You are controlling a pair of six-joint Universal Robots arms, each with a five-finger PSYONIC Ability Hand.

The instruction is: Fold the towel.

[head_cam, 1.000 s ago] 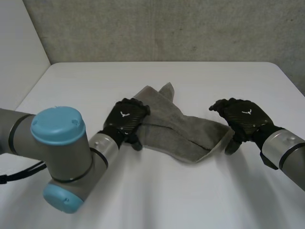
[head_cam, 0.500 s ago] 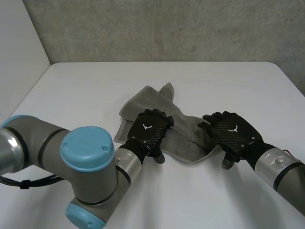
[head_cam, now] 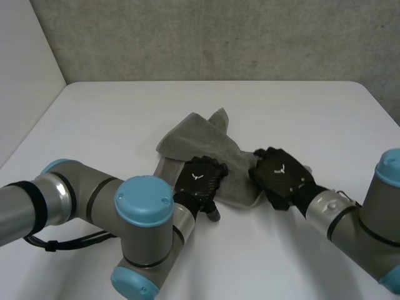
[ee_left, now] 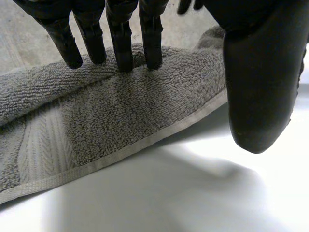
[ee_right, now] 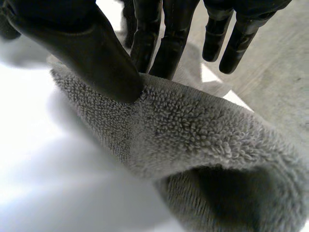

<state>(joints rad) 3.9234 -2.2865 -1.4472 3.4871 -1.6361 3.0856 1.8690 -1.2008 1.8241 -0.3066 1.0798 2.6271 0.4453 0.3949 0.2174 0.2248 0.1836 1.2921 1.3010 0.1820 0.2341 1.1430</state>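
A grey wall backs the white worktop, which carries only the grey towel, crumpled near the middle. At the left, the bulky left arm reaches across the near side of the worktop, and its wrist covers part of the towel's near edge. A second ago the left robot hand lay on the towel's left end and the right robot hand was well off to the right; both have since closed in and now sit near each other along the towel's near edge. The left robot hand is spread apart: its straight fingers rest their tips on the towel just inside the hem, and the thumb hangs past the hem over bare worktop. The right robot hand is clamped on the towel's right end, with a raised fold pinched between thumb and fingers
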